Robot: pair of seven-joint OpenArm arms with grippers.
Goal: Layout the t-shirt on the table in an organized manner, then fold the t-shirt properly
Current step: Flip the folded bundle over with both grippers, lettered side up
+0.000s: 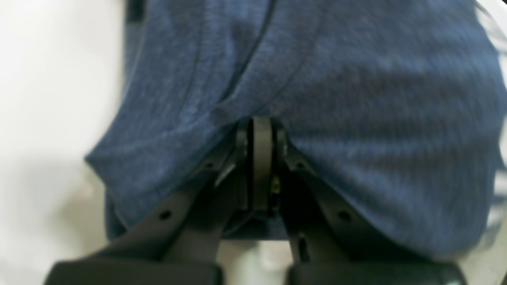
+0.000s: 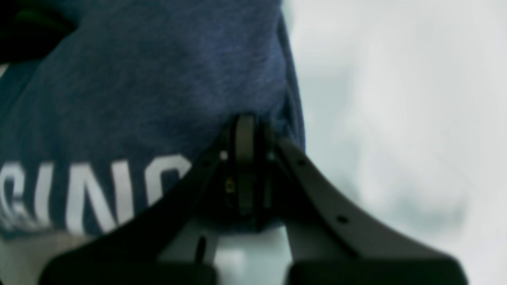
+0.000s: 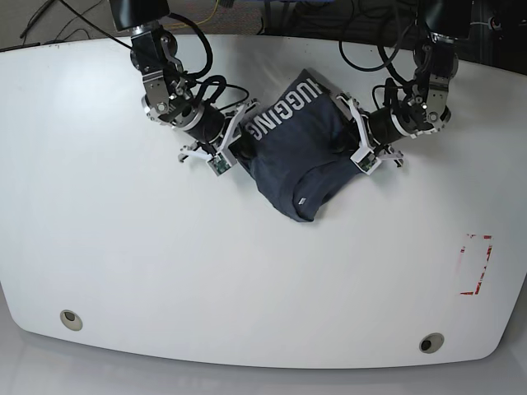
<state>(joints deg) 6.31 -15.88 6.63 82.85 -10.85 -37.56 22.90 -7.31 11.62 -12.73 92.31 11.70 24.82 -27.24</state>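
Closest to the left wrist lens, the left gripper (image 1: 261, 130) has its black fingers (image 1: 262, 158) clenched on a gathered pinch of the dark navy-grey heathered cotton t-shirt (image 1: 317, 99). The right gripper (image 2: 245, 126) is likewise clamped on the shirt's edge just beside the white lettering (image 2: 99, 190). In the base view the t-shirt (image 3: 300, 160) hangs bunched between the two grippers, its lower folds sagging toward the glossy white bench (image 3: 165, 271), well apart from the red tape outline (image 3: 476, 263). The cloth looks light, limp and not fragile; holds at shoulders or hem corners would likely spread it flattest.
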